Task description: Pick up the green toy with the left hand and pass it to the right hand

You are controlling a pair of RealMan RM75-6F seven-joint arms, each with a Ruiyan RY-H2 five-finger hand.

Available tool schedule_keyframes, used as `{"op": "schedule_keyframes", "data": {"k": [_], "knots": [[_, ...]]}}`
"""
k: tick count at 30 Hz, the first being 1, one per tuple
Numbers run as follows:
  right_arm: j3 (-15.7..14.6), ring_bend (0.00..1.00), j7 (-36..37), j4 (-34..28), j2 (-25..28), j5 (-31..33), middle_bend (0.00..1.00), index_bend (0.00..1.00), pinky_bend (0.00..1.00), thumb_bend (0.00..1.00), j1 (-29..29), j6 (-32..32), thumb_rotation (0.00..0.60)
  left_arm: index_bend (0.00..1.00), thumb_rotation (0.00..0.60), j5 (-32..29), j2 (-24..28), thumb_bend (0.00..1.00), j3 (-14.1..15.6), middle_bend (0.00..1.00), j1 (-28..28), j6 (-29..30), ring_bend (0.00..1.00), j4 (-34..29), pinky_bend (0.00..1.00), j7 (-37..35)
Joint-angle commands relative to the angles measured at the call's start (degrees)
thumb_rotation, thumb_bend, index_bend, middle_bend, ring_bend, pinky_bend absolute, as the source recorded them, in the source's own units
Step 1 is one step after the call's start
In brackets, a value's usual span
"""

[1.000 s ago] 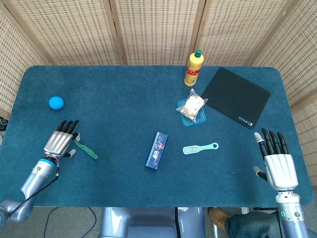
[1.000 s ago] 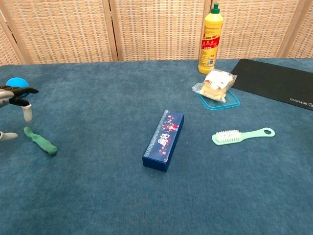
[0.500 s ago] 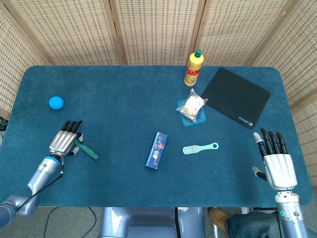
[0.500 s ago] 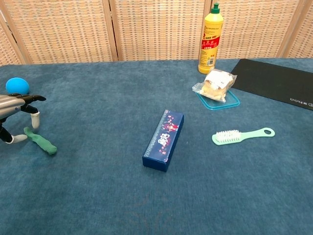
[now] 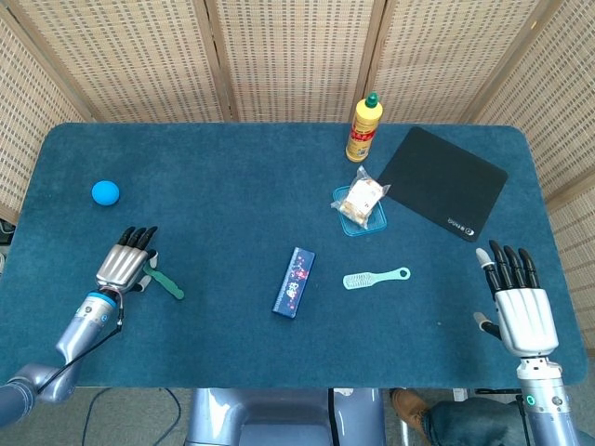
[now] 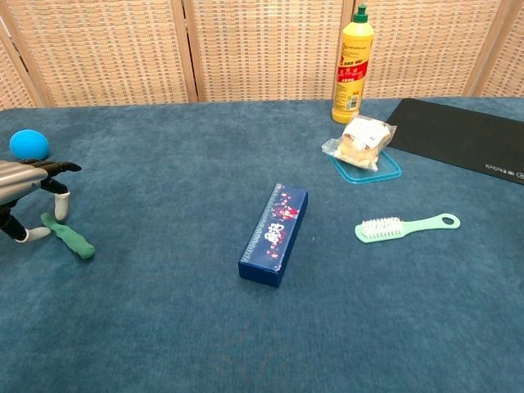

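The green toy [image 5: 167, 282] [image 6: 69, 235] is a thin dark-green strip lying flat on the blue table at the left. My left hand [image 5: 125, 263] [image 6: 29, 184] hovers over its left end, palm down with fingers spread, and one fingertip stands just beside the strip's tip; nothing is gripped. My right hand [image 5: 521, 297] is held flat and open above the table's right front edge, far from the toy; the chest view does not show it.
A blue ball [image 5: 105, 192] [image 6: 28, 144] lies behind the left hand. A dark blue box [image 5: 294, 282] [image 6: 275, 233] lies mid-table, with a mint brush [image 5: 376, 278] [image 6: 406, 227] to its right. Behind these are a bagged snack on a blue lid [image 5: 362, 203], a yellow bottle [image 5: 364, 127] and a black mat [image 5: 442, 181].
My left hand has moved a little forward and right, coming down closer over the green toy's left end. The toy and the right hand have stayed put.
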Motion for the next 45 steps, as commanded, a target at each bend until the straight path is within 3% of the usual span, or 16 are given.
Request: {"op": "schedule_keyframes", "data": {"k": [1, 20, 29, 45], "knots": [[0.0, 0.00, 0.1, 0.0, 0.0, 0.1, 0.00, 0.00, 0.00, 0.00, 0.0, -0.1, 0.600, 0.51, 0.600, -0.3, -0.3, 0.37, 0.0, 0.00, -0.1, -0.2, 0.00, 0.2, 0.00, 0.2], [0.0, 0.00, 0.9, -0.2, 0.5, 0.2, 0.00, 0.00, 0.00, 0.00, 0.0, 0.0, 0.600, 0.56, 0.600, -2.2, -1.9, 0.40, -0.5, 0.00, -0.9, -1.1, 0.00, 1.3, 0.00, 2.8], [-0.1, 0.00, 1.2, -0.4, 0.7, 0.0, 0.00, 0.00, 0.00, 0.00, 0.0, 0.2, 0.600, 0.63, 0.600, -3.0, -2.0, 0.53, -0.6, 0.00, -1.1, -1.0, 0.00, 1.1, 0.00, 4.4], [-0.1, 0.00, 1.4, -0.6, 1.0, -0.1, 0.00, 0.00, 0.00, 0.00, -0.1, 0.2, 0.600, 0.75, 0.600, -3.1, 0.3, 0.61, -1.7, 0.00, -0.6, 1.3, 0.00, -3.1, 0.00, 1.5]]}}
